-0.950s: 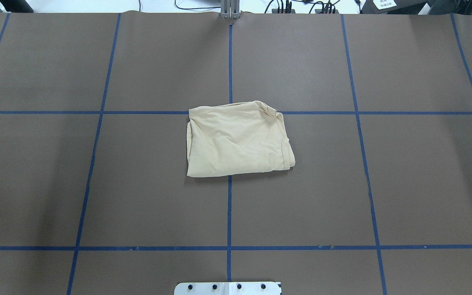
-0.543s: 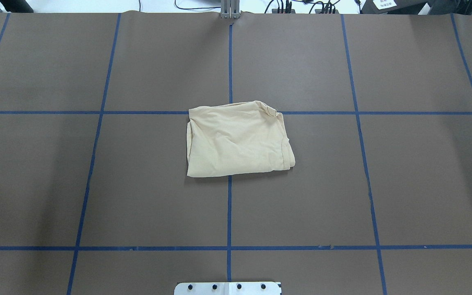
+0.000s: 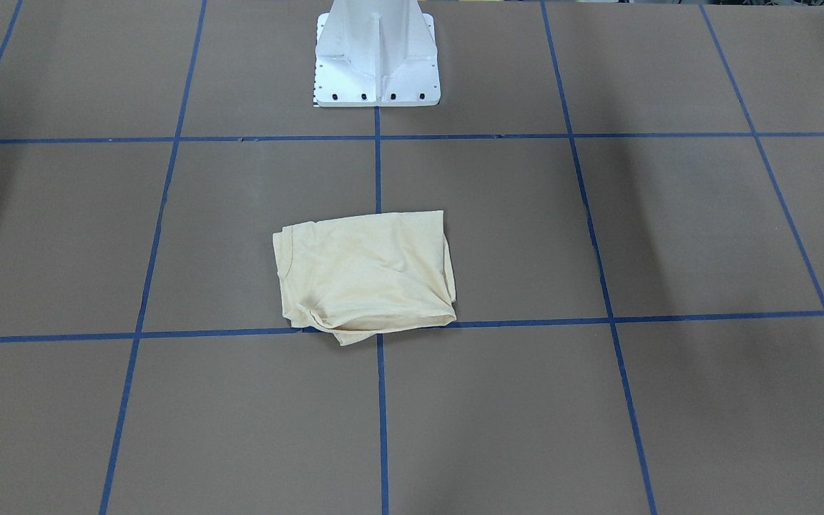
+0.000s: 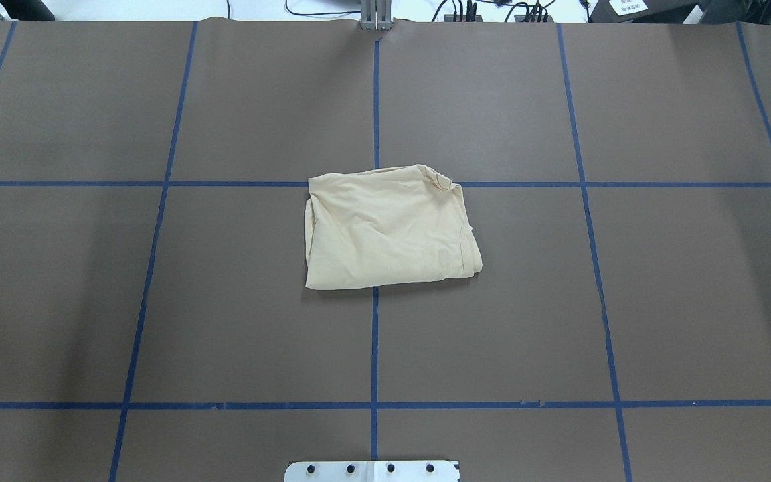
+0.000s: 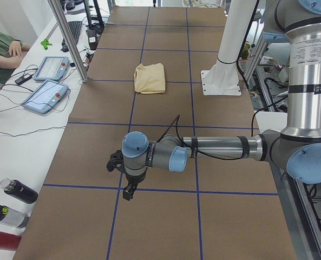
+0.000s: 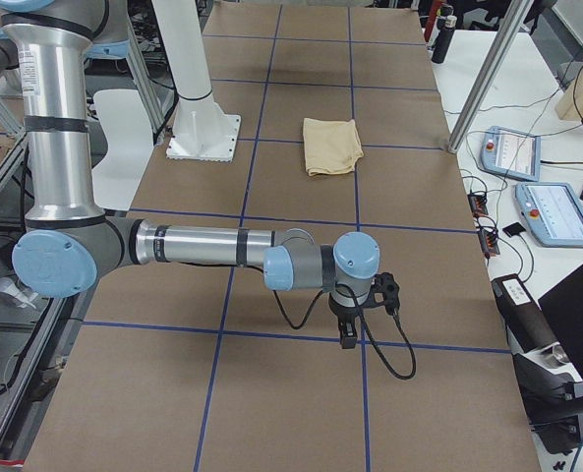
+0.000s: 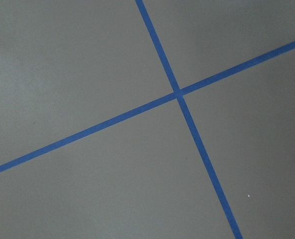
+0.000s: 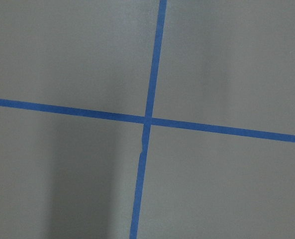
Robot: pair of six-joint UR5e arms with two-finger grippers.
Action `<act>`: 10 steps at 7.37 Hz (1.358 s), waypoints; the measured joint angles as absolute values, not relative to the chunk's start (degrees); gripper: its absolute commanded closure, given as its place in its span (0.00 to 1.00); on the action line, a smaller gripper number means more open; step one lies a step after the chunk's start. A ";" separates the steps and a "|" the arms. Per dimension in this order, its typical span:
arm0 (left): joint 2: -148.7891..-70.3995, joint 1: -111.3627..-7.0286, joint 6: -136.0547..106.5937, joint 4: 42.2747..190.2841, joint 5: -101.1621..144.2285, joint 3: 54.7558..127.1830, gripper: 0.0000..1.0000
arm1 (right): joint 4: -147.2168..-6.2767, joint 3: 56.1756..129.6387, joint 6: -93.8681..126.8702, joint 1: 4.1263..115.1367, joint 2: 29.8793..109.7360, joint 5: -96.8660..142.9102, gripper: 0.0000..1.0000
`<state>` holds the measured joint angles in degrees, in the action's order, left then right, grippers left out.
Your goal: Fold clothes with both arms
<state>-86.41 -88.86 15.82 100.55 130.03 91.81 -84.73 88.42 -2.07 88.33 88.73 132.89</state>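
Well, I see the shirt (image 4: 389, 227) folded into a rumpled rectangle at the middle of the table (image 4: 158, 301), across the centre tape line. Its long axis runs side to side, with the curved seam toward the right arm. Both arms hang well apart from it, so folding is probably finished. I cannot tell whether the left claw (image 5: 129, 194) or the right claw (image 6: 347, 339) is open.
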 measured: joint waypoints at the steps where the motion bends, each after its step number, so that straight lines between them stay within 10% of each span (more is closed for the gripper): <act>1: -86.40 -88.86 15.82 100.55 129.99 91.82 0.00 | -84.73 88.76 -1.76 88.33 88.76 132.89 0.00; 10: -86.40 -88.86 15.82 100.55 130.24 91.87 0.00 | -84.73 89.18 -0.61 88.33 88.85 132.97 0.00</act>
<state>-86.40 -88.86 15.82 100.55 130.24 91.87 -84.73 89.18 -0.61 88.33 88.85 132.97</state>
